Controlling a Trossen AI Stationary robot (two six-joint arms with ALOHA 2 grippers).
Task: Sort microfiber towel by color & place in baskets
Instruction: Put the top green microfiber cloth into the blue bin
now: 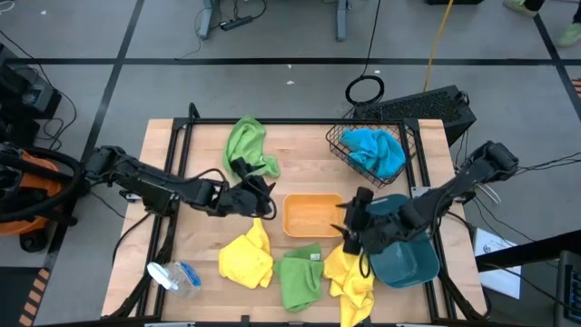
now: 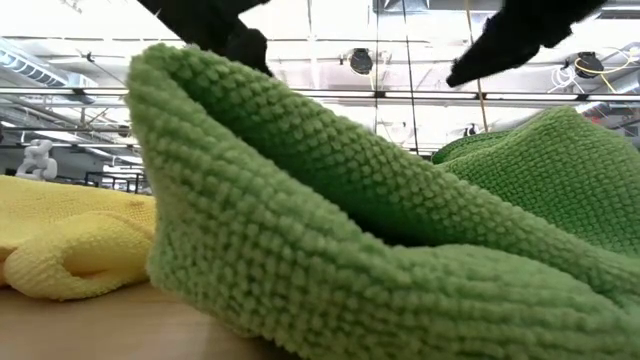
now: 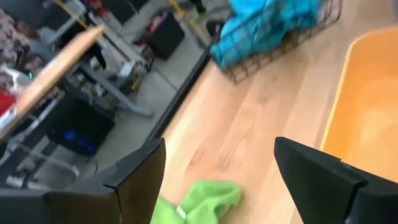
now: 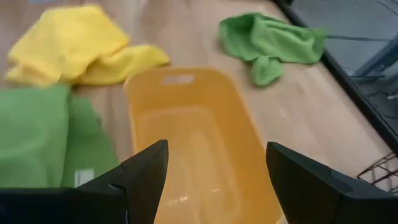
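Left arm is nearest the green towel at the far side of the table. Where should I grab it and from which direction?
Take the far green towel at the bunched lobe nearest the left gripper, coming straight down. It lies crumpled, not flat, so raised folds give the open fingers something to pinch. That end sits on bare wood, apart from the orange bin and the wire basket.

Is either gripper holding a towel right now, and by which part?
Neither. The left gripper and right gripper both stand open with nothing between the fingers, beside the orange bin.
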